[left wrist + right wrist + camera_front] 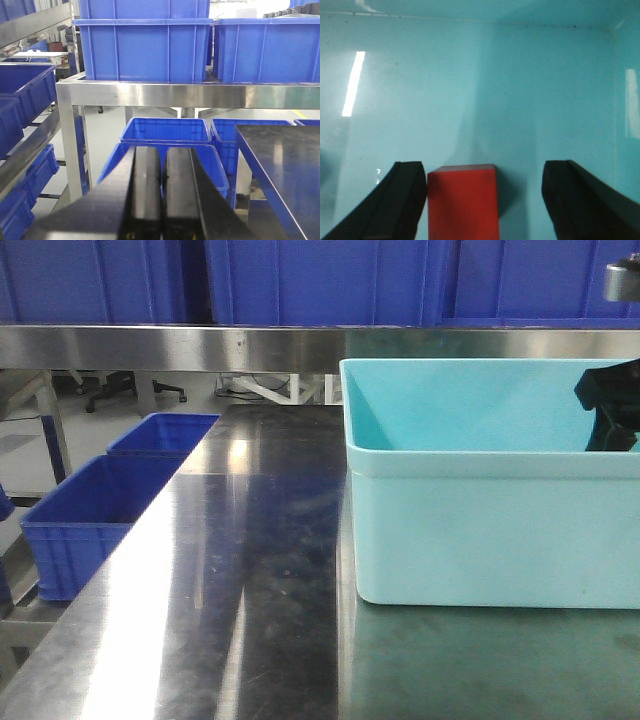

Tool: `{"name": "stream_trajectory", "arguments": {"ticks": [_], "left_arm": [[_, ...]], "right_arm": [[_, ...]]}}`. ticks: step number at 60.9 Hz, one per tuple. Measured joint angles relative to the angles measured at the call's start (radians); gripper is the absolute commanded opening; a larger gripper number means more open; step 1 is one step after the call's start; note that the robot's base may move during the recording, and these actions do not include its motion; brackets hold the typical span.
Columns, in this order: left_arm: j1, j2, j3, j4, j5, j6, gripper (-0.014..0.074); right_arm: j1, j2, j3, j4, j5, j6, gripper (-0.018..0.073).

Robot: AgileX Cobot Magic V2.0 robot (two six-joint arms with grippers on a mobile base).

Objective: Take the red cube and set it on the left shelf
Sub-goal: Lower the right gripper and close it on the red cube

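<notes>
While the right gripper (pixel 483 169) hangs inside the tub (pixel 470 75) with its fingers wide apart, we see the red cube (pixel 462 202) between them, tight beside one finger (pixel 400 200) and well apart from the other. Nothing is gripped yet. The cube sits on the tub floor, clear of the far wall; the right-hand wall shows at the frame edge. We judge it stiff, light and smooth-faced with square edges, so a hold on two opposite flat sides, low and centred, looks best. Off-centre as it is, it may slide when the fingers shut.

From the front, the tub stands on the right of the tabletop (pixel 250 590). The left gripper (pixel 162 195) is pressed together on nothing and faces the left shelf (pixel 175 95) with its blue crates (pixel 145 50).
</notes>
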Motion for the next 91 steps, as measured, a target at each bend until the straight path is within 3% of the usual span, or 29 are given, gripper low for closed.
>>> {"name": "stream_trajectory", "arguments": {"ticks": [44, 51, 61, 72, 91], "left_arm": [[0.000, 0.000, 0.000, 0.000, 0.000, 0.000, 0.0102], [0.000, 0.000, 0.000, 0.000, 0.000, 0.000, 0.0102], [0.000, 0.000, 0.000, 0.000, 0.000, 0.000, 0.0102], [0.000, 0.000, 0.000, 0.000, 0.000, 0.000, 0.0102], [0.000, 0.000, 0.000, 0.000, 0.000, 0.000, 0.0102]], "right_arm": [[0.033, 0.071, -0.002, -0.002, -0.040, 0.000, 0.0585], [0.035, 0.071, -0.002, -0.002, -0.044, 0.000, 0.0486], [0.035, 0.071, -0.002, -0.002, -0.044, 0.000, 0.0244], [0.035, 0.071, -0.002, -0.002, -0.044, 0.000, 0.0052], [0.035, -0.067, -0.047, -0.002, -0.034, 0.000, 0.0058]]}}
